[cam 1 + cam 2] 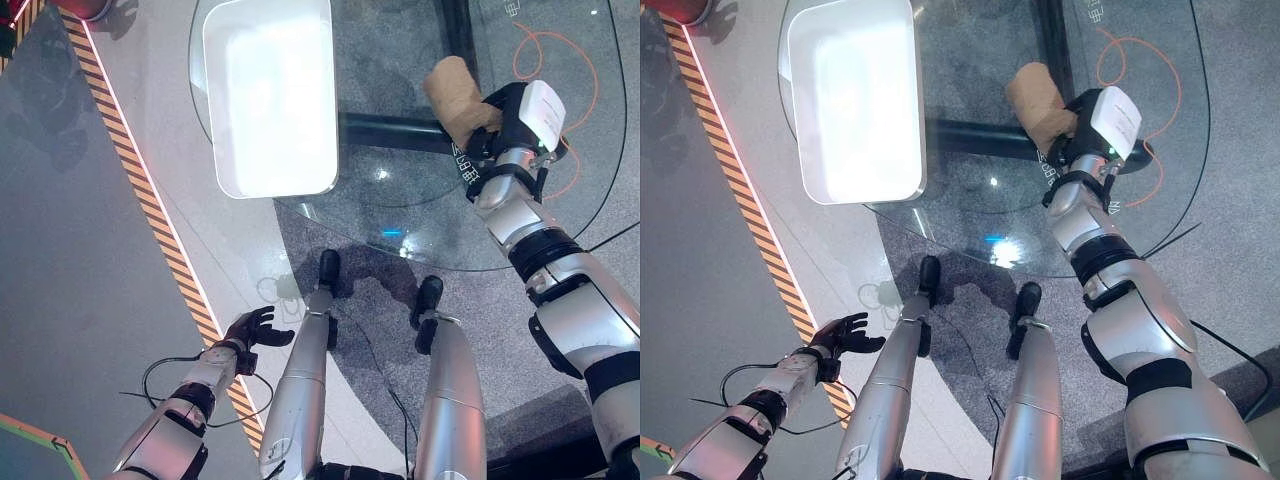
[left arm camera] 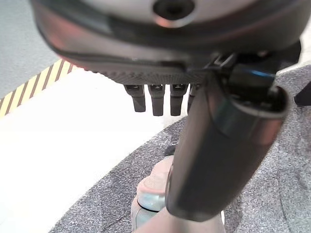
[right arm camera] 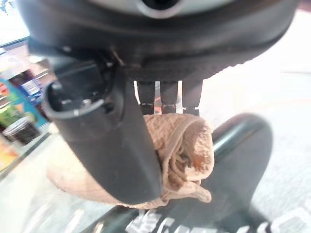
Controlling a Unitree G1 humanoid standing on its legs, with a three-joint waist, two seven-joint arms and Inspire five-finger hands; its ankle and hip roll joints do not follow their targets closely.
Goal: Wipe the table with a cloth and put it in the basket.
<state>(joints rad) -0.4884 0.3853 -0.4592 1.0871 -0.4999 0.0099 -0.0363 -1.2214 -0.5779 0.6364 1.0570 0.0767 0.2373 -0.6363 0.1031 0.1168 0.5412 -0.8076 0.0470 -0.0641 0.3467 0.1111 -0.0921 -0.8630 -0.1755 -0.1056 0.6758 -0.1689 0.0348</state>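
Cloth point(image 1: 455, 92) is bunched in our right hand point(image 1: 505, 120), over the glass surface point(image 1: 400, 215) and toward its right half. In the right wrist view the fingers point(image 3: 167, 99) curl over the top of the roll point(image 3: 182, 150) and the thumb closes against its near side, so the tan fabric is pinched between them, with a loose fold hanging below. From the head views the roll's long axis runs from the hand up and to the left, its free end pointing toward the basket point(image 1: 272, 95). We judge that the cloth is at or just above the glass; contact cannot be confirmed from these views. The basket, a white rectangular tub, sits on the left part of the surface with its long side running away from us, and it lies to the left of the cloth, near but apart from it. That leftward offset is the relation the drop-off depends on: the right arm would carry the cloth across the glass toward the basket's right wall. Our left hand point(image 1: 252, 328) hangs low beside the body over the floor, fingers point(image 2: 158, 99) relaxed and holding nothing, well apart from both things, so the right hand is the nearer one.
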